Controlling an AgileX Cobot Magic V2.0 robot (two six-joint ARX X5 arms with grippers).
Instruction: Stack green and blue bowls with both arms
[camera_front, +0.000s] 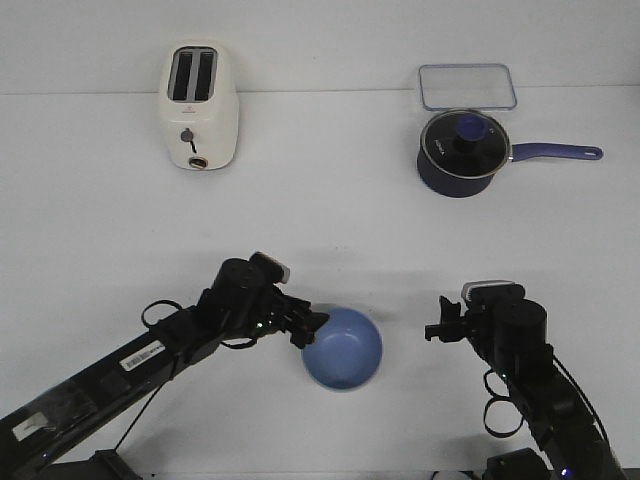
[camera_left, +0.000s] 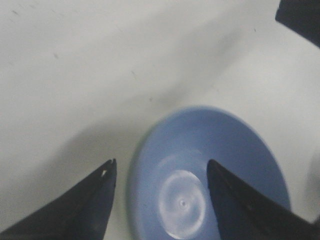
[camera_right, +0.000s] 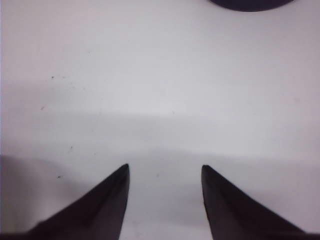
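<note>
- The small round matte periwinkle-blue bowl (camera_front: 342, 348) sits on the plain white table (camera_front: 320, 220) near the front edge, between the two arms, mouth up.
- The green bowl does not show in any view, so its place cannot be told.
- The black pointed left gripper (camera_front: 312, 325) is at the blue bowl's left rim. In the left wrist view its jaws stand spread, one finger over the bowl's hollow and the other outside the wall, so the rim lies between them. That view is blurred, so whether either finger touches the bowl is hard to say. It is released, not clenched.
- The black pointed right gripper (camera_front: 436, 330) hangs apart from the bowl on its right side, jaws parted over bare table, grasping nothing.
- Handling, as a judgement: the bowl looks light, stiff and thin-walled. The matte skin should give fair grip. A pinch across the rim, one finger inside and one outside, looks the sound hold; a weak pinch could let it tilt.
- Being round, the bowl has no long axis on the table. Its only axis runs upright through the centre ring (camera_left: 182, 202), the opening facing up.
- Far back stand a cream two-slot toaster (camera_front: 200, 105), a dark navy saucepan with a glass lid (camera_front: 462, 152) and a clear rectangular lid (camera_front: 466, 86), all well apart from the bowl.
</note>
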